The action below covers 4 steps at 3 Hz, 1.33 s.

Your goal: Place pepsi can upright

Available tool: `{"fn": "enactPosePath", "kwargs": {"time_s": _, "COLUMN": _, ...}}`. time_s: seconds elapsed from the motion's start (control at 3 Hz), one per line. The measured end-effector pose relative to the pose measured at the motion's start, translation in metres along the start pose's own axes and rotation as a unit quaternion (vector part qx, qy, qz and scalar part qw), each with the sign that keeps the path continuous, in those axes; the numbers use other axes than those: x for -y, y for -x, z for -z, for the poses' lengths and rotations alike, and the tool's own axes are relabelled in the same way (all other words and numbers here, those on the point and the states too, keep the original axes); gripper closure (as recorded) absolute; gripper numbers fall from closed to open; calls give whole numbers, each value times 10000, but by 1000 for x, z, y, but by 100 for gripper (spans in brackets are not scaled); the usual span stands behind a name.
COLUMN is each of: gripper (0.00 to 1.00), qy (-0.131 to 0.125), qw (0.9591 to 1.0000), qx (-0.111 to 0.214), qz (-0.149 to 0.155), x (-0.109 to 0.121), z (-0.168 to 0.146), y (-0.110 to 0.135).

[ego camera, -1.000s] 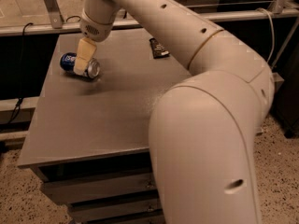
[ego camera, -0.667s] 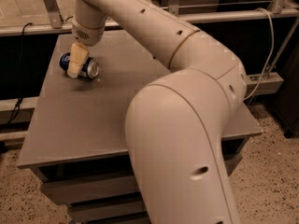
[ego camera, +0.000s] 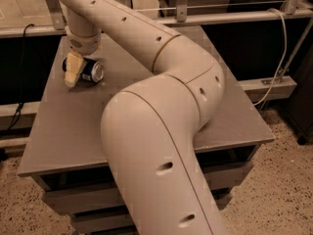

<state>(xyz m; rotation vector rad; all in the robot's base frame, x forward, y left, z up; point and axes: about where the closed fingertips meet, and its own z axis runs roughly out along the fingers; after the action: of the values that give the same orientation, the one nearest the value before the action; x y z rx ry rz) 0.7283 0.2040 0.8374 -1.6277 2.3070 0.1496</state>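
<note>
We note grey-brown table, drawer-like tiers under its front edge. Speckled floor around it. Metal rail runs behind. White cable hangs at right, black cable at left. Gripper sits low over table's far-left part.

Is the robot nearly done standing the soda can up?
Not yet. Looks done: the gripper is at the pepsi can, near the table's far left corner. In hand: the gripper sits low, right against the can's left part; it does not grip it yet. Left to do: the can lies on its side, its silver end facing right, so it needs tipping upright and setting down.
</note>
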Motion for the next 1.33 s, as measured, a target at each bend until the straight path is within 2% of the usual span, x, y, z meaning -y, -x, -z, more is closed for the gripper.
{"fn": "enactPosePath", "kwargs": {"time_s": 0.33, "gripper": 18, "qy": 26, "qw": 10000, "qx": -69, "qz": -35, "x": -7, "z": -3, "y": 15}}
{"fn": "enactPosePath", "kwargs": {"time_s": 0.67, "gripper": 41, "qy": 39, "qw": 10000, "qx": -67, "qz": -40, "x": -11, "z": 1, "y": 28}}
{"fn": "enactPosePath", "kwargs": {"time_s": 1.0, "gripper": 65, "qy": 88, "qw": 9999, "qx": 83, "qz": 1, "x": -16, "z": 10, "y": 41}}
{"fn": "enactPosePath", "kwargs": {"time_s": 1.33, "gripper": 88, "qy": 309, "qw": 9962, "qx": 803, "qz": 103, "x": -17, "z": 38, "y": 56}}
